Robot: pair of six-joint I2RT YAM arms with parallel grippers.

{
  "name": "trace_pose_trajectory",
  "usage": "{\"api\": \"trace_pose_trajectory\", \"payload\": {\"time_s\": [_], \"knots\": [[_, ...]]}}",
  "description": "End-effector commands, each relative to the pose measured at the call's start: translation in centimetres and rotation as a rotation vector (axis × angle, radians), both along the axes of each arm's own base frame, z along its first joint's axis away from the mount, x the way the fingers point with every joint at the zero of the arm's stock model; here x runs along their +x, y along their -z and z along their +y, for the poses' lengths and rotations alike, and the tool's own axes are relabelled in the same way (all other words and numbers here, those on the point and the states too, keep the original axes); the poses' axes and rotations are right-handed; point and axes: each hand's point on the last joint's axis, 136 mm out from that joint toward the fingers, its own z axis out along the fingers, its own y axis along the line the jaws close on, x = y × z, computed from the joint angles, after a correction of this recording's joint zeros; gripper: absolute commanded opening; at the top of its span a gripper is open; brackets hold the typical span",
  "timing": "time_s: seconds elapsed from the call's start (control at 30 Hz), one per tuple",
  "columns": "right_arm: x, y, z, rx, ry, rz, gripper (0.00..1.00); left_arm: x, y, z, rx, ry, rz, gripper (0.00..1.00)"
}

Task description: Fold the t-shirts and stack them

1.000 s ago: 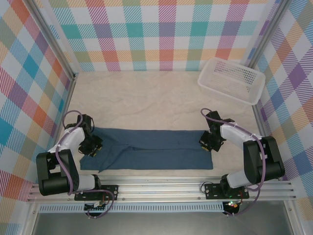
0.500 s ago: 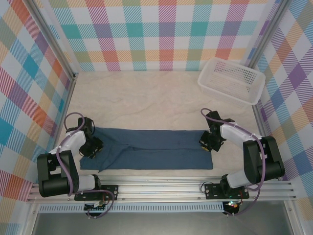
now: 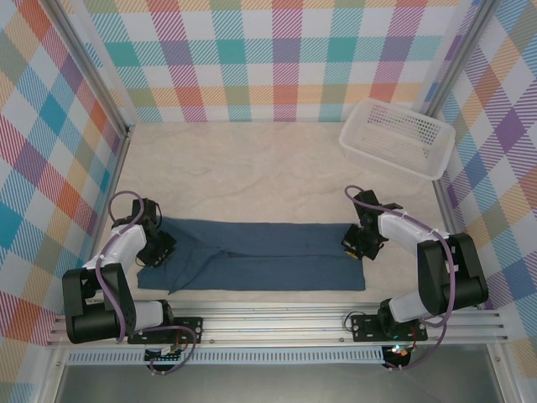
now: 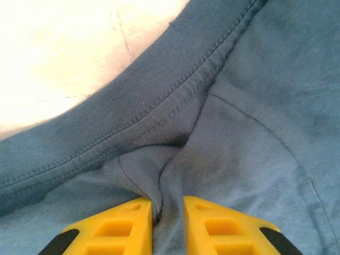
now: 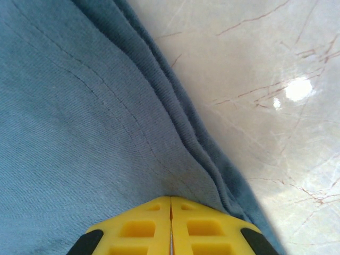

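Note:
The dark slate-blue t-shirt lies folded into a long strip across the front of the table. At its left end my left gripper is down on the cloth by the collar seam. In the left wrist view its yellow fingers are partly open around a raised pleat of the t-shirt, with the left gripper low over it. My right gripper sits at the strip's right end. Seen from the right wrist, the right gripper is shut with the layered edge of the t-shirt running up to its tips.
A white perforated basket stands at the back right corner. Bare cream tabletop stretches behind the shirt. Checked walls close in both sides, and an aluminium rail runs along the near edge.
The left gripper's jaws have closed in on the fabric and its wrist has shifted slightly. The right arm and the shirt have stayed put.

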Motion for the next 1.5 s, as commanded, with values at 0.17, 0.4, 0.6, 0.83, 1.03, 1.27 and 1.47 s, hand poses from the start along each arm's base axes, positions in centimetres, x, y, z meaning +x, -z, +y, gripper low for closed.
{"api": "trace_pose_trajectory", "payload": {"time_s": [0.17, 0.4, 0.6, 0.83, 1.03, 1.27, 1.47], "knots": [[0.1, 0.1, 0.0, 0.000, -0.013, 0.018, 0.07, -0.2, -1.6, 0.0, 0.024, -0.003, 0.012, 0.23], [0.1, 0.1, 0.0, -0.001, -0.014, 0.019, 0.07, 0.2, -1.4, -0.4, 0.009, 0.000, 0.007, 0.26], [0.2, 0.0, 0.0, -0.004, -0.014, 0.017, 0.07, 0.5, -1.3, -0.9, -0.004, 0.005, 0.002, 0.25], [0.0, 0.2, 0.0, -0.004, -0.011, 0.023, 0.07, 0.7, -1.5, -1.2, -0.002, 0.022, 0.005, 0.25], [0.1, 0.2, 0.0, -0.004, -0.011, 0.022, 0.07, 0.4, -1.7, -1.3, 0.009, 0.024, 0.025, 0.25], [0.4, 0.1, 0.0, -0.007, -0.012, 0.020, 0.07, -1.0, -1.0, -1.5, 0.014, 0.032, 0.107, 0.26], [0.3, 0.1, 0.0, -0.010, -0.012, 0.023, 0.07, -0.9, -1.2, -1.9, 0.008, 0.035, 0.104, 0.26]]}}
